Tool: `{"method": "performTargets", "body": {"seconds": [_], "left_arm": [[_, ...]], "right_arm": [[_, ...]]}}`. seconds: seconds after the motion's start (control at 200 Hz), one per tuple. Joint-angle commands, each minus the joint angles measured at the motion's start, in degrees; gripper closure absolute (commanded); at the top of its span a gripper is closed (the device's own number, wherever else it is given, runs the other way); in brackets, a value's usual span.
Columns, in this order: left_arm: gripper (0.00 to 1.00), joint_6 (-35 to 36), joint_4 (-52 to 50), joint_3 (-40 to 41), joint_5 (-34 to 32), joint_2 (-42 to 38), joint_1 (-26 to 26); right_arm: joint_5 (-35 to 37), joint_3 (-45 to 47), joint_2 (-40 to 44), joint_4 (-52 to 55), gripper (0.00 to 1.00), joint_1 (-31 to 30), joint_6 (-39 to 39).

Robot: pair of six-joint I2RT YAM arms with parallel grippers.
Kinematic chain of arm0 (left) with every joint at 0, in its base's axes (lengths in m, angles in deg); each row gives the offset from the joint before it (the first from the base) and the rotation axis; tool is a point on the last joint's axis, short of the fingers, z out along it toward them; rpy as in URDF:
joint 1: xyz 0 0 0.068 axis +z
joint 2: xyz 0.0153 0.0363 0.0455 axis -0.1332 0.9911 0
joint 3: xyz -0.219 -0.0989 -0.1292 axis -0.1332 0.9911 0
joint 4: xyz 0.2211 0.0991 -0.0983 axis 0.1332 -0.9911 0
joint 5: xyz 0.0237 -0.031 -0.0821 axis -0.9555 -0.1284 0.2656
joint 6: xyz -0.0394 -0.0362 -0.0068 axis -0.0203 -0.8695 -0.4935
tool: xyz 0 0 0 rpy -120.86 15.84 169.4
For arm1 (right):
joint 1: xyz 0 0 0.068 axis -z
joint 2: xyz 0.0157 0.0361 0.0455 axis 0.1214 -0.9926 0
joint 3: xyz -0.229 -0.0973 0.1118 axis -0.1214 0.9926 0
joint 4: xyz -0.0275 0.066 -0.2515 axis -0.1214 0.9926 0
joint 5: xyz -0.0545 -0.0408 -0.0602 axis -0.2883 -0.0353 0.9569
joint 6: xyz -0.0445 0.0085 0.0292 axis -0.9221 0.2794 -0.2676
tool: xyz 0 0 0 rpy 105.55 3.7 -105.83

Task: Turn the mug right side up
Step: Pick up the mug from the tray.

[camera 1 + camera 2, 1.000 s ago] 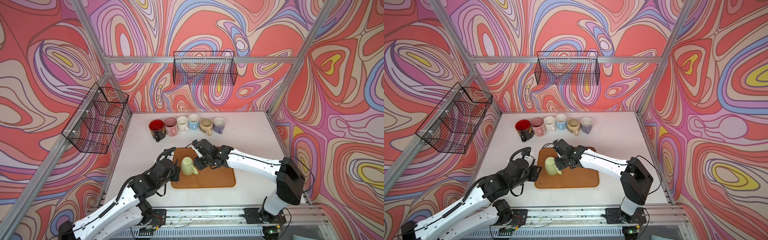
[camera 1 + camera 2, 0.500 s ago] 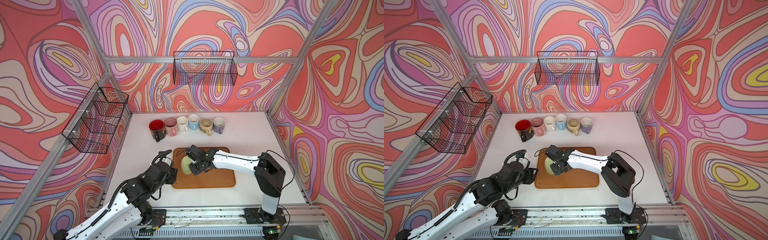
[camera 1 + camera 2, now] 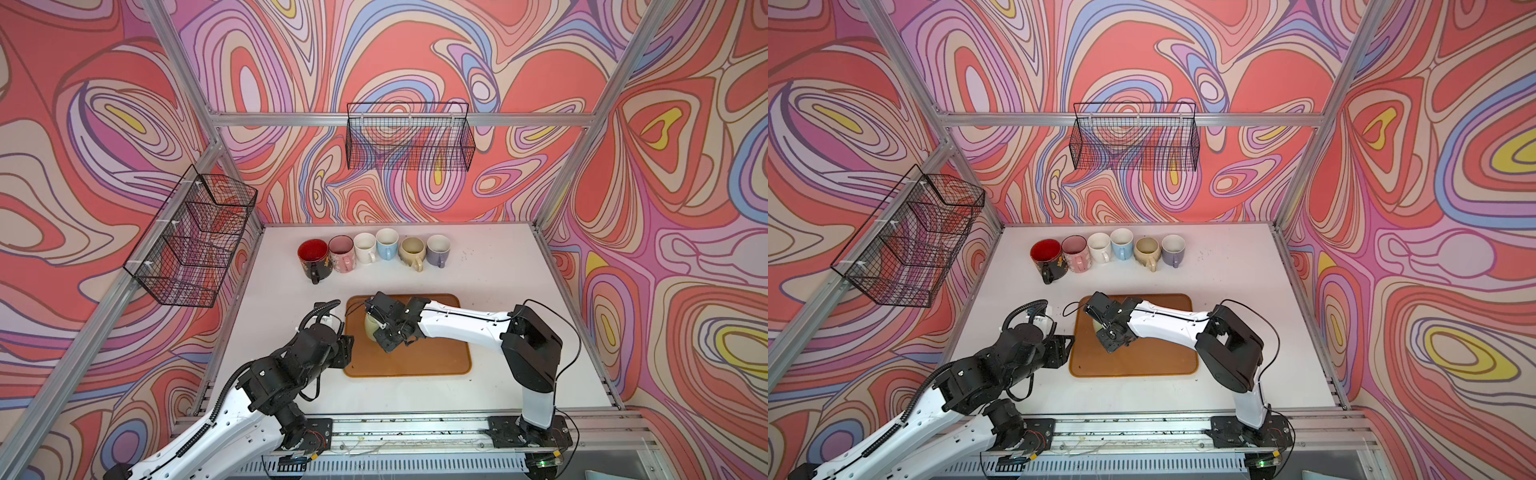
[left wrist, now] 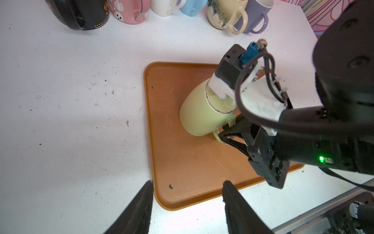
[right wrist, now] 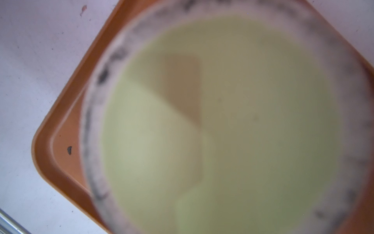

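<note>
A pale green mug point(image 4: 202, 115) sits on the brown tray point(image 4: 182, 162), tipped over with its ringed base up and its mouth toward the tray. My right gripper point(image 4: 224, 133) is shut on the mug's handle. From above, the right gripper point(image 3: 384, 336) hides most of the mug point(image 3: 371, 328) in both top views. The mug's base point(image 5: 222, 121) fills the right wrist view as a blur. My left gripper point(image 4: 188, 194) is open and holds nothing, over the tray's near left corner. In a top view the left gripper point(image 3: 1069, 347) is apart from the mug point(image 3: 1095, 325).
Several upright mugs point(image 3: 374, 251) stand in a row at the back of the white table. A wire basket point(image 3: 409, 137) hangs on the back wall and another wire basket point(image 3: 191, 237) on the left wall. The tray point(image 3: 415, 361) lies mid-table.
The right gripper slid left over the mug and closed on its handle. The left gripper opened and drew back from the mug to the tray's left edge.
</note>
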Motion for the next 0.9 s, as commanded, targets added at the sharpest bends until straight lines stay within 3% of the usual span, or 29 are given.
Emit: {"method": "performTargets", "body": {"seconds": [0.0,0.471,0.891], "left_arm": [[0.38,0.7,-1.8,-2.3,-1.0,0.8,0.4],[0.15,0.6,9.3,-1.9,8.6,3.8,0.3],[0.18,0.8,31.6,0.4,26.0,11.9,0.3]], "right_arm": [[-0.1,0.4,1.1,-1.9,1.00,-0.1,-0.1],[-6.0,9.9,16.7,-12.2,1.00,3.2,3.2],[-23.8,24.3,33.9,-28.0,1.00,17.7,12.4]]}}
